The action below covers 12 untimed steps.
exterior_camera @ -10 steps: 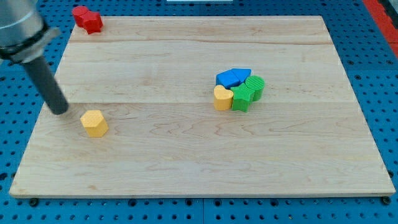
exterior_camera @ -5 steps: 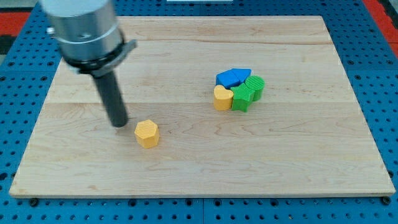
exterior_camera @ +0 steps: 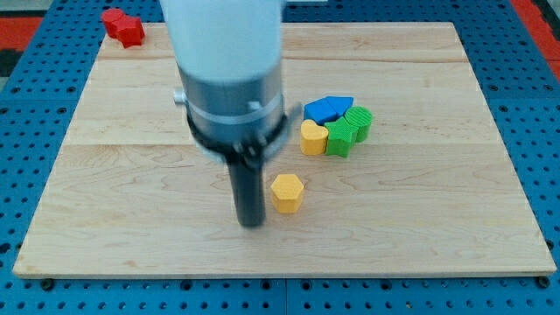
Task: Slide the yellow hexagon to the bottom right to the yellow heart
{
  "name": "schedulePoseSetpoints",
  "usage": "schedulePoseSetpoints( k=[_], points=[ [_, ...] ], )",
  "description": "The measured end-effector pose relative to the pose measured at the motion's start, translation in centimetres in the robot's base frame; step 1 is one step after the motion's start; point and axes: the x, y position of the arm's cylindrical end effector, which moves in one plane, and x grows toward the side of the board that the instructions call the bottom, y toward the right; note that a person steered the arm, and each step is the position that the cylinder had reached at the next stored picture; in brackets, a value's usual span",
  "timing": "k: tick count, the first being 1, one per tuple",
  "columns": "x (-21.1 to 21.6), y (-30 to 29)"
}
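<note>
The yellow hexagon (exterior_camera: 286, 192) lies on the wooden board (exterior_camera: 420, 219), below and a little left of the yellow heart (exterior_camera: 312, 137). My tip (exterior_camera: 251, 221) rests on the board just left of and slightly below the hexagon, close to its left side. The heart sits at the left of a cluster with a blue block (exterior_camera: 328, 108) above it and two green blocks (exterior_camera: 348, 129) to its right. The arm's grey body hides part of the board above the tip.
A red block (exterior_camera: 122, 26) sits at the board's top left corner. The board lies on a blue pegboard surface (exterior_camera: 534, 96).
My tip has moved right and down across the board. The yellow hexagon has slid to the right ahead of it, from the board's left part to below the heart.
</note>
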Motion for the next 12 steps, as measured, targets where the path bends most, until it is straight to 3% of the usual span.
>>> schedulePoseSetpoints(
  k=[1, 2, 3, 4, 8, 10, 11, 12],
  points=[
    [1.6, 5.2],
    [1.4, 5.0],
    [-0.1, 0.6],
    [-3.4, -0.2],
    [-7.0, 2.0],
    [-5.6, 4.3],
    [-2.8, 4.4],
    [-4.0, 4.9]
  ],
)
